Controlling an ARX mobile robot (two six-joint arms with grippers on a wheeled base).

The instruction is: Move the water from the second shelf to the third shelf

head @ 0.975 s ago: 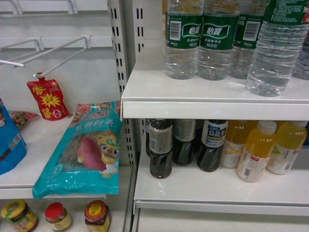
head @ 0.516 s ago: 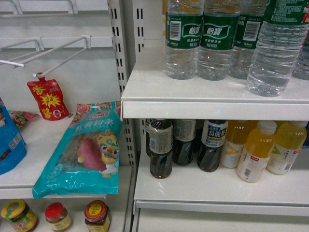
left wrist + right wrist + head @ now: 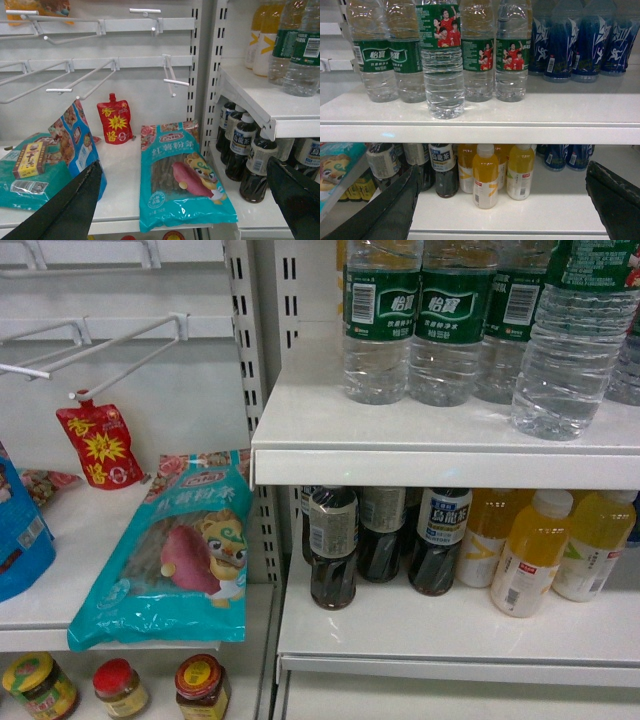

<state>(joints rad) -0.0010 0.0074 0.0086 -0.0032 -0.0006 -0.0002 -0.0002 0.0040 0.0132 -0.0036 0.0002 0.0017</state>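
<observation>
**Water bottles on upper shelf, both grippers spread and free**

Head view: A row of clear water bottles (image 3: pixel 381 325) with green labels stands on the upper white shelf (image 3: pixel 400 455). One bottle (image 3: pixel 568 340) sits forward of the row, near the shelf edge at right. The shelf below (image 3: pixel 420 635) carries dark drink bottles (image 3: pixel 333 548) and yellow juice bottles (image 3: pixel 531 552); no water bottle shows there. To the left, a teal snack bag (image 3: pixel 175 555) and a red pouch (image 3: pixel 98 445). Neither arm is in this view.

Left wrist view: The left gripper (image 3: pixel 185 200) has its fingers spread wide, nothing between them. It faces the snack bay; the water bottles (image 3: pixel 300 50) stand off to the upper right.

Right wrist view: The right gripper (image 3: pixel 502 200) is also spread wide and empty, level with the juice shelf. The forward water bottle (image 3: pixel 442 60) stands above and left of centre, ahead of its neighbours (image 3: pixel 377 55). Blue drink bottles (image 3: pixel 580 42) at right.

Judgement: Which shelf counts as second or third cannot be settled from these frames. The scene fits either an approach to a bottle or a pull-back after one was set down, so no move is called.
</observation>
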